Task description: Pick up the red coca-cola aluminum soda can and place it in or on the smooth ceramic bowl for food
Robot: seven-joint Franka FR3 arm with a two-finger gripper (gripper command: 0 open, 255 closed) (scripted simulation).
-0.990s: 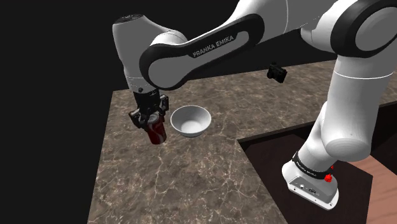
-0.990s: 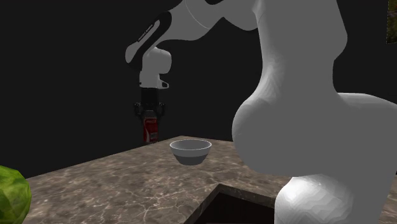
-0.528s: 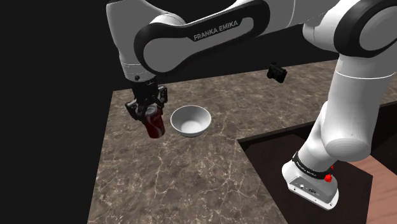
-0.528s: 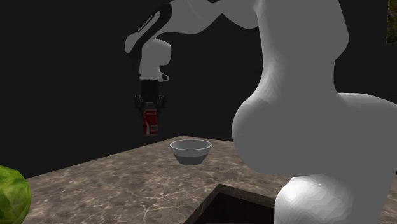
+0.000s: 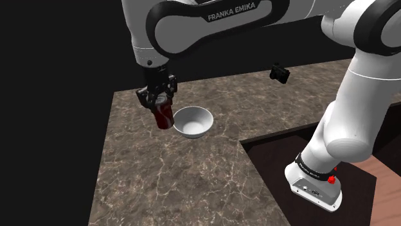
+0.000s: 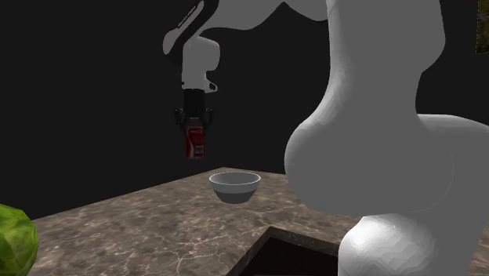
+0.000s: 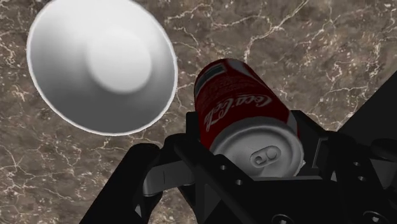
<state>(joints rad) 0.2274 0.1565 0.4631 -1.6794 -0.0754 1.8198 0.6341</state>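
Tool (image 5: 159, 101) clasping the red Coca-Cola can (image 5: 165, 118), held clear above the worktop (image 5: 167, 186).
Brown marbled worktop lies below; the white bowl (image 5: 193, 122) rests on it, just beside and lower than the can, which hangs pinched between both fingers.

All 3 views are dim, with a black area (image 5: 51, 96) behind my marble counter (image 5: 167, 186). Soft light falls on my white arm (image 5: 360, 96), and the bowl (image 7: 102, 63) shows brightest, its edges crisp.
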